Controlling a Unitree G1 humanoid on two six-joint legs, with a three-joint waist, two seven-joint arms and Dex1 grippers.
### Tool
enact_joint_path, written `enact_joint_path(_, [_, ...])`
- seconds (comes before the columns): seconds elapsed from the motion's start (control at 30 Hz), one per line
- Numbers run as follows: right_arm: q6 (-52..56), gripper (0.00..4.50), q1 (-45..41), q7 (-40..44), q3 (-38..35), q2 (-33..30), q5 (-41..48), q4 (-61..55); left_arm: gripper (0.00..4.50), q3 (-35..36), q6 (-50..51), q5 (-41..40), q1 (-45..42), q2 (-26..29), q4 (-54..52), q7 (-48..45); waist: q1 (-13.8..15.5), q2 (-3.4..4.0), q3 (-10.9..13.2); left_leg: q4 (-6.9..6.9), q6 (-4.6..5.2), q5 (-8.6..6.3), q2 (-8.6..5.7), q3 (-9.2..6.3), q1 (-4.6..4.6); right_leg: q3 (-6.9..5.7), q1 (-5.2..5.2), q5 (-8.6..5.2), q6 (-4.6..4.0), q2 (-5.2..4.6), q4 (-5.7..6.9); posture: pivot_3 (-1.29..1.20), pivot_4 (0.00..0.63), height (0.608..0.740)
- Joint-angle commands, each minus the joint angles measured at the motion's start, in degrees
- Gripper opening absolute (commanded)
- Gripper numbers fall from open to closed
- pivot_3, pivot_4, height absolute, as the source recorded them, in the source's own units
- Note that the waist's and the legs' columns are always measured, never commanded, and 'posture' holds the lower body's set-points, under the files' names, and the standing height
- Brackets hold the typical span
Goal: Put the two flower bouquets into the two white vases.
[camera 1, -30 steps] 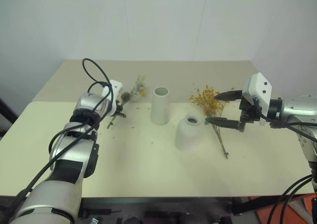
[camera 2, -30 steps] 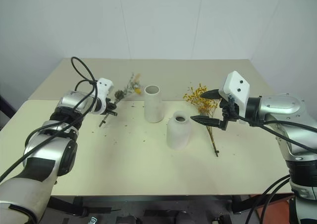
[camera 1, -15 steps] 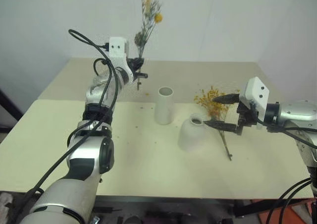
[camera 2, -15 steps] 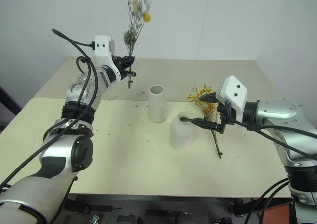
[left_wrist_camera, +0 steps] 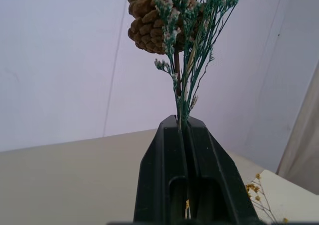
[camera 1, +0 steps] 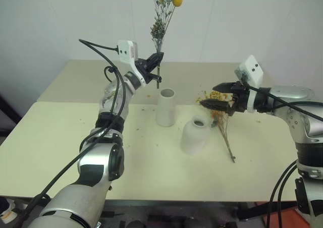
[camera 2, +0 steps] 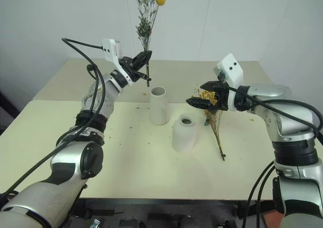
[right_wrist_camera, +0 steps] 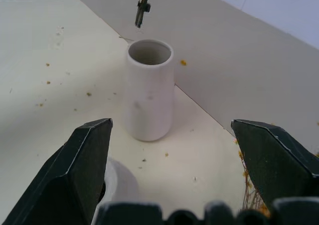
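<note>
Above the cylinder vase (camera 1: 165, 107), the left gripper (camera 1: 156, 61) clamps the grey-green bunch (camera 1: 162, 16) upright.

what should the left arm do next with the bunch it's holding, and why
Probably lower it straight down. The left end effector is shut on the grey-green bunch, held upright with its stem ends hanging just above and slightly behind the open mouth of the tall white vase. A small shift toward the mouth may be needed first. The yellow bouquet lies on the table.
</note>
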Motion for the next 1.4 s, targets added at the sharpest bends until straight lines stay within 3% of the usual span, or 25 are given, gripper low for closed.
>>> enact_joint_path(0.03, [0.4, 4.50, -3.0, -0.5, 0.7, 1.0, -1.5, 3.2, 0.02, 1.2, -2.5, -1.6, -3.5, -0.5, 0.7, -0.5, 0.0, 0.00, 0.0, 0.00, 0.00, 0.00, 0.00, 0.00, -0.01, 0.00, -0.02, 0.00, 0.00, 0.00, 0.00, 0.00, 0.150, 0.740])
enact_joint_path(0.6, [0.6, 4.50, -1.4, 1.6, 0.7, 1.5, -1.8, 1.9, 0.02, -2.0, -12.2, 2.0, -1.3, -5.5, 4.2, -2.7, 0.1, 0.00, 0.0, -0.01, 0.00, 0.00, -0.02, -0.02, -0.07, -0.03, -0.03, 0.02, 0.03, -0.02, 0.01, 0.00, 0.150, 0.740])
enact_joint_path(1.33, [-1.3, 4.50, 2.5, 2.9, -0.2, -0.6, -2.1, -2.3, 0.02, -4.5, -13.0, 6.2, 1.5, -4.0, 4.3, -0.2, 0.1, 0.00, 0.0, -0.01, 0.00, 0.00, -0.02, -0.03, -0.05, -0.02, -0.04, 0.02, 0.03, 0.00, 0.00, 0.00, 0.150, 0.740])
enact_joint_path(1.4, [-1.5, 4.50, 2.7, 3.0, -0.3, -0.9, -2.1, -2.1, 0.53, -4.7, -12.4, 6.3, 1.8, -3.8, 4.0, -0.2, 0.1, 0.00, 0.0, -0.01, 0.00, 0.00, -0.02, -0.03, -0.04, -0.02, -0.04, 0.02, 0.03, 0.00, 0.00, 0.00, 0.150, 0.740])
